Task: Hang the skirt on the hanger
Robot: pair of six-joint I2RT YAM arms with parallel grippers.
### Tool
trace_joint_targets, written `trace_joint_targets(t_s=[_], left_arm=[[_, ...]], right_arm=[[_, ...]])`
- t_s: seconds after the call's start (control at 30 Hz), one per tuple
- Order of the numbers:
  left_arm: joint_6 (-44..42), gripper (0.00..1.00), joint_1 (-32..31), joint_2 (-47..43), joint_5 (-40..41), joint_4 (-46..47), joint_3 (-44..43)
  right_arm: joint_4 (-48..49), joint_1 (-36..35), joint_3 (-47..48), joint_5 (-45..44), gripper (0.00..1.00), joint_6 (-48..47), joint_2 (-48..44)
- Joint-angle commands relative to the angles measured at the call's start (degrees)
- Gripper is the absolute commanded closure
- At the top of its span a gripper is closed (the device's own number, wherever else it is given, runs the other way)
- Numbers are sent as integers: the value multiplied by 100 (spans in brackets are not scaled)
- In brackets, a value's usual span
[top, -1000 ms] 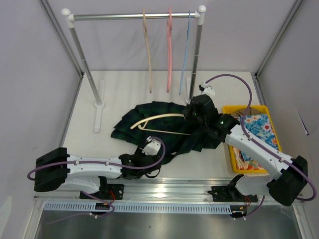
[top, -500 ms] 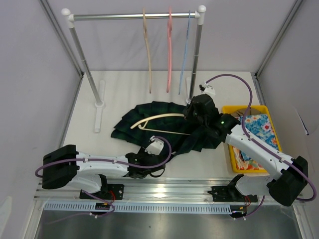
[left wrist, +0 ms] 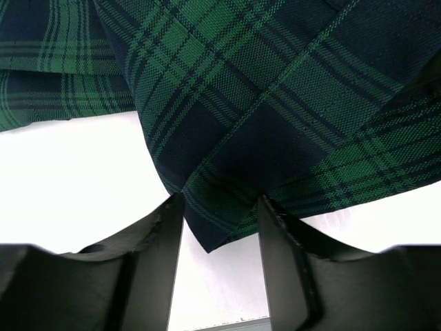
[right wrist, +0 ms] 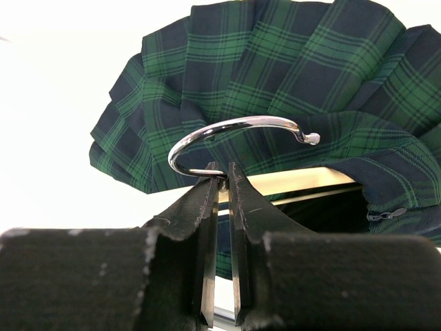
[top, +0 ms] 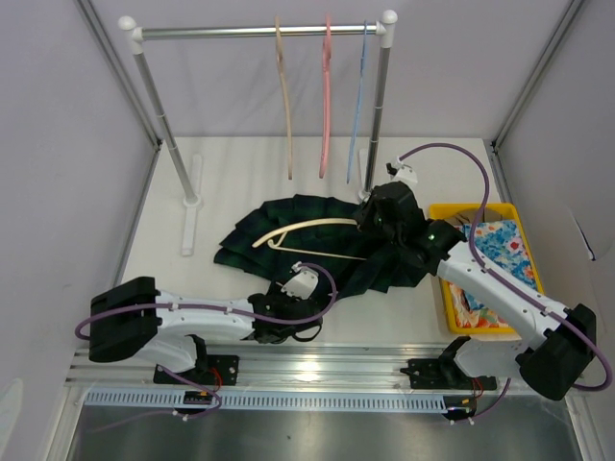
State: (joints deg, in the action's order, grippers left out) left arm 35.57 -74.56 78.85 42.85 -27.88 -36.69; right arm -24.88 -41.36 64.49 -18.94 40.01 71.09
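- Plaid woven cloth, soft and light: skirt (left wrist: 275,96) corner between left gripper (left wrist: 220,203) jaws, apart, not yet pinching.
- Right gripper (right wrist: 222,172) clamped on hanger (top: 309,228) at hook (right wrist: 234,126) base.
- Lies fanned flat under hanger; probably sags limp, so best pinched at a thick edge.

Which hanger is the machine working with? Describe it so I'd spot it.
Below the clothes rail, a plaid skirt lies fanned on the table. The cream-yellow hanger is held up by the right gripper; the tan, pink and blue hangers hang from the rail.
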Motion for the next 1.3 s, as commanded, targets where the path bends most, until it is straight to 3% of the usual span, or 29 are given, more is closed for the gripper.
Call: trace_joint_targets(t_s=[0.0,0.47,0.9,1.0,1.17,1.27], left_arm=[[143,41,-49,52,-5,-86,-181],[494,36,-76,376,91,-367,-321],[187,67,460,157,233,-218,-418],[99,71,522,131,215,-166,-427],[3,67,566,69,198,-139,-445],[-76,75,662,-71,67,-16,-392]], right_arm=[[124,58,-33,-66,100,-99,-218],[159,76,-103,-13,100,-107,-262],[124,93,-94,-40,100,-151,-341],[115,102,-86,-48,100,-169,-350],[72,102,-77,-101,100,-213,-368],[63,146,-77,-93,100,-230,-411]])
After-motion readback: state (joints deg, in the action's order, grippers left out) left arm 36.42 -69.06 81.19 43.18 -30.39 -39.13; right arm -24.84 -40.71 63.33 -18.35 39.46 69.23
